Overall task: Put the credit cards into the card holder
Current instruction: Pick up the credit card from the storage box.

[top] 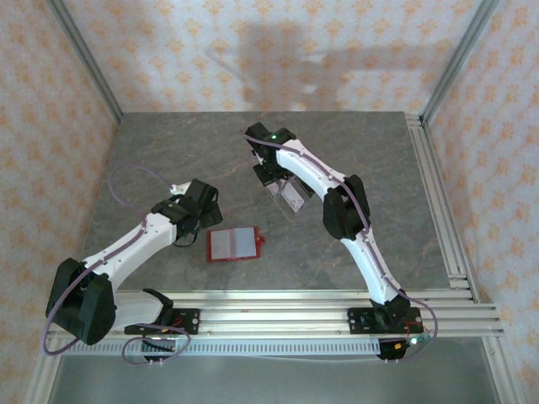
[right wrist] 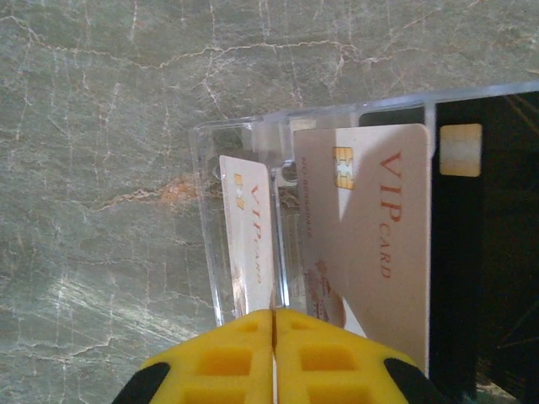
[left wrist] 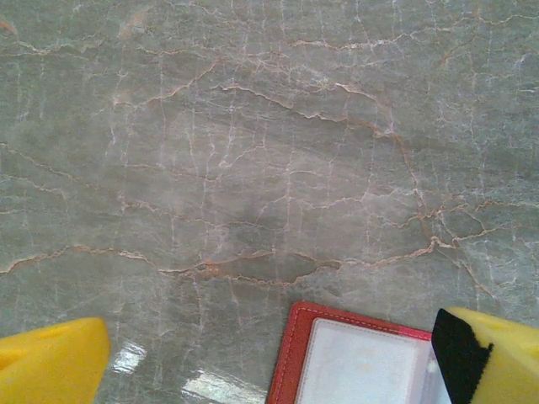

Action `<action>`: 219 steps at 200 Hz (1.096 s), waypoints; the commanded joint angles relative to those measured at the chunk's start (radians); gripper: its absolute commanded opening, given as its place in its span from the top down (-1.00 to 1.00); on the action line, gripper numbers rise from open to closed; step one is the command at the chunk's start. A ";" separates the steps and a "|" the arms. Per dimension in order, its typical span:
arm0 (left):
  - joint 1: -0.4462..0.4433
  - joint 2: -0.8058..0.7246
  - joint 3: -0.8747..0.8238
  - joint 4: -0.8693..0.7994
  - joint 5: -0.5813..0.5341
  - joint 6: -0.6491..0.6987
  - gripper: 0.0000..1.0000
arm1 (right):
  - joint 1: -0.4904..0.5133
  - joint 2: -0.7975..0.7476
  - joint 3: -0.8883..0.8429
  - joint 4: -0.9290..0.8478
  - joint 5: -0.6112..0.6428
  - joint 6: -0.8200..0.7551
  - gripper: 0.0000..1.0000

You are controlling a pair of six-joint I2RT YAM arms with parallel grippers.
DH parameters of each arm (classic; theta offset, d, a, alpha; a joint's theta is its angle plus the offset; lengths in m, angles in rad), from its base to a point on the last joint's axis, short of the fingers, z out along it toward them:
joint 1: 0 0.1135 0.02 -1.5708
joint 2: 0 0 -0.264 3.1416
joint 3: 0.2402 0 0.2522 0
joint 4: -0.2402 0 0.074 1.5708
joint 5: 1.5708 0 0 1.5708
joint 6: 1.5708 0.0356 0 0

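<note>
Now right gripper (right wrist: 274, 318) pinches credit card (right wrist: 251, 244) edge inside tray (right wrist: 205, 210).

This looks like a robot test booth in a lab, not a lived-in room. The bench (top: 168, 151) is a grey marble-look slab. Bare aluminium rails (top: 278, 305) run along its 6 o'clock edge, and a left arm (top: 126, 244) and a right arm (top: 337, 202) are bolted to them. Metal posts (top: 84, 59) at 10 and 2 o'clock frame flat walls (top: 295, 50) papered in a pale orange flower print, like a backdrop.
</note>
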 commanded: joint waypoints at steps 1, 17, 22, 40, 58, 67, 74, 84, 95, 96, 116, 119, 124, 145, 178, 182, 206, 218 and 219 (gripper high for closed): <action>0.008 0.003 -0.011 0.010 0.001 0.001 -1.00 | -0.005 0.015 0.032 -0.024 -0.014 0.002 0.87; 0.008 0.001 -0.012 0.010 0.000 0.001 -1.00 | -0.006 0.015 0.032 -0.023 -0.019 0.004 0.84; 0.008 0.000 -0.013 0.009 -0.001 0.001 -1.00 | -0.006 0.017 0.031 -0.022 -0.020 0.005 0.78; 0.009 -0.001 -0.012 0.008 0.002 0.001 -1.00 | -0.006 0.019 0.026 -0.020 -0.023 0.006 0.73; 0.008 -0.001 -0.013 0.010 0.006 0.001 -1.00 | -0.006 0.021 0.024 -0.017 -0.024 0.009 0.73; 0.008 0.000 -0.014 0.010 0.005 0.001 -1.00 | -0.006 0.023 0.022 -0.016 -0.024 0.008 0.73; 0.008 0.000 -0.014 0.010 0.005 0.001 -1.00 | -0.006 0.023 0.022 -0.016 -0.022 0.008 0.73; 0.009 0.000 -0.013 0.011 0.005 0.001 -1.00 | -0.008 0.023 0.022 -0.015 -0.025 0.008 0.74; 0.008 0.000 -0.014 0.012 0.005 0.001 -1.00 | -0.008 0.022 0.022 -0.014 -0.027 0.009 0.74; 0.008 0.000 -0.014 0.012 0.005 0.001 -1.00 | -0.008 0.023 0.022 -0.014 -0.028 0.009 0.74; 0.008 0.000 -0.015 0.013 0.007 0.001 -1.00 | -0.008 0.026 0.022 -0.012 -0.034 0.011 0.73; 0.008 0.000 -0.014 0.013 0.007 0.001 -1.00 | -0.008 0.027 0.023 -0.012 -0.036 0.012 0.73; 0.008 -0.001 -0.015 0.014 0.007 0.001 -1.00 | -0.008 0.027 0.023 -0.012 -0.036 0.012 0.72; 0.008 0.001 -0.016 0.014 0.006 0.001 -1.00 | -0.008 0.031 0.023 -0.010 -0.039 0.015 0.65; 0.008 -0.001 -0.018 0.014 0.005 0.002 -1.00 | -0.008 0.034 0.021 -0.007 -0.043 0.018 0.58; 0.008 -0.001 -0.020 0.014 0.005 0.001 -1.00 | -0.008 0.033 0.021 -0.007 -0.043 0.018 0.59; 0.008 -0.001 -0.023 0.018 0.005 0.001 -1.00 | -0.008 0.033 0.021 -0.004 -0.044 0.019 0.63; 0.008 -0.001 -0.024 0.019 0.005 0.001 -1.00 | -0.008 0.032 0.021 -0.005 -0.044 0.019 0.66; 0.008 -0.001 -0.025 0.019 0.005 0.001 -1.00 | -0.007 0.032 0.021 -0.006 -0.043 0.019 0.67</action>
